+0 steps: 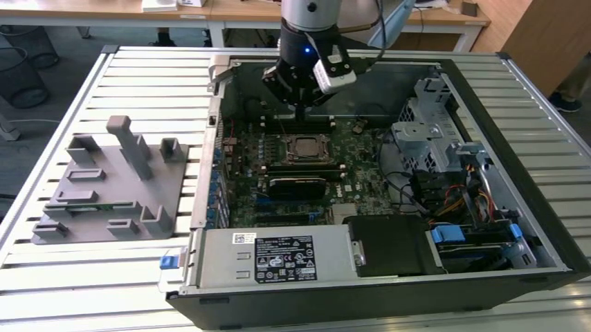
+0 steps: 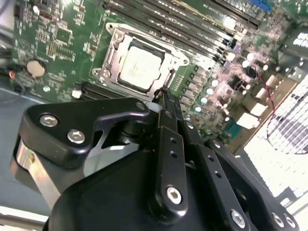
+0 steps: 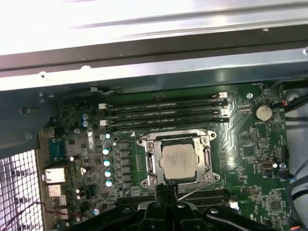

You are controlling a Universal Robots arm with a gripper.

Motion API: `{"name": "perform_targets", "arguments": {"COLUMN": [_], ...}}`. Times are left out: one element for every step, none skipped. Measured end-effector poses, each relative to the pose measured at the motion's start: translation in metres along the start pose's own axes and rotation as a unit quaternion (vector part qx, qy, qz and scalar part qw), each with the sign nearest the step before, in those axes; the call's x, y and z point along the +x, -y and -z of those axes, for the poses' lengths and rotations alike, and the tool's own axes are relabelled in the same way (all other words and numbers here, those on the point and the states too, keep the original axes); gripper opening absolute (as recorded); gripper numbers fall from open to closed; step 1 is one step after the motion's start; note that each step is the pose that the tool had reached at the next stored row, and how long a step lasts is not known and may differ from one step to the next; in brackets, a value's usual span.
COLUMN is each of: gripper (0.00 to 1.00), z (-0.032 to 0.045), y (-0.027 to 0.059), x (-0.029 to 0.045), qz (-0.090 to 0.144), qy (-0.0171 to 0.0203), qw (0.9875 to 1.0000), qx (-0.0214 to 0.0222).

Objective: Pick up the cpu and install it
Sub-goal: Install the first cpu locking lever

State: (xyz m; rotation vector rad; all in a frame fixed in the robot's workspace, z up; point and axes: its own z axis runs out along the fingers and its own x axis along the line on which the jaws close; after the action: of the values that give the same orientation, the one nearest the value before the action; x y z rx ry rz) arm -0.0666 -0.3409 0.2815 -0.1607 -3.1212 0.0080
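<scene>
The cpu (image 3: 178, 162), a flat square with a dull silver-grey metal lid, already lies inside the socket (image 3: 150, 161) on the green motherboard (image 3: 250, 154), framed by the bright steel bracket, with dark memory slots (image 3: 163, 111) just beside it. The hand (image 2: 163, 98) hangs just above the socket's edge, its black, bolt-studded fingers (image 2: 169, 144) pressed together with nothing between them. My judgement: the chip may sit slightly skewed, and any downward brush from the closed fingertips could shift it or bend the fine contacts beneath. In the exterior view, the open metal computer case (image 1: 517, 117) rests on a slatted tabletop (image 1: 138, 76) near a grey plastic fixture (image 1: 102, 187).
</scene>
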Motion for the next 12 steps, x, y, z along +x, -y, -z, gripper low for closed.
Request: {"name": "perform_targets", "arguments": {"gripper": [0.11, 0.11, 0.11, 0.11, 0.11, 0.11, 0.11, 0.11, 0.11, 0.11, 0.11, 0.11], "z": [-0.0002, -0.0005, -0.0007, -0.0011, -0.0017, -0.0026, -0.0032, -0.0037, -0.0042, -0.0045, -0.0049, -0.0055], "y": [0.0, 0.0, 0.0, 0.0, 0.0001, 0.0004, 0.0009, 0.0013, 0.0017, 0.0022, 0.0026, 0.0029], "x": [0.0, 0.0001, 0.0001, 0.0001, 0.0008, 0.0036, 0.0074, 0.0122, 0.0164, 0.0209, 0.0251, 0.0289], "qz": [0.01, 0.019, 0.028, 0.037, 0.041, 0.042, 0.042, 0.042, 0.042, 0.042, 0.042, 0.042], "qy": [0.0, 0.0001, 0.0002, 0.0003, 0.0003, 0.0003, 0.0003, 0.0008, 0.0015, 0.0026, 0.0039, 0.0051], "qw": [1.0, 0.9998, 0.9996, 0.9993, 0.9992, 0.9991, 0.9991, 0.9991, 0.9991, 0.9991, 0.9991, 0.9991], "qx": [0.0002, 0.0002, 0.0004, 0.0005, 0.0006, 0.0006, 0.0006, 0.0004, 0.0003, 0.0002, 0.0002, 0.0001]}}
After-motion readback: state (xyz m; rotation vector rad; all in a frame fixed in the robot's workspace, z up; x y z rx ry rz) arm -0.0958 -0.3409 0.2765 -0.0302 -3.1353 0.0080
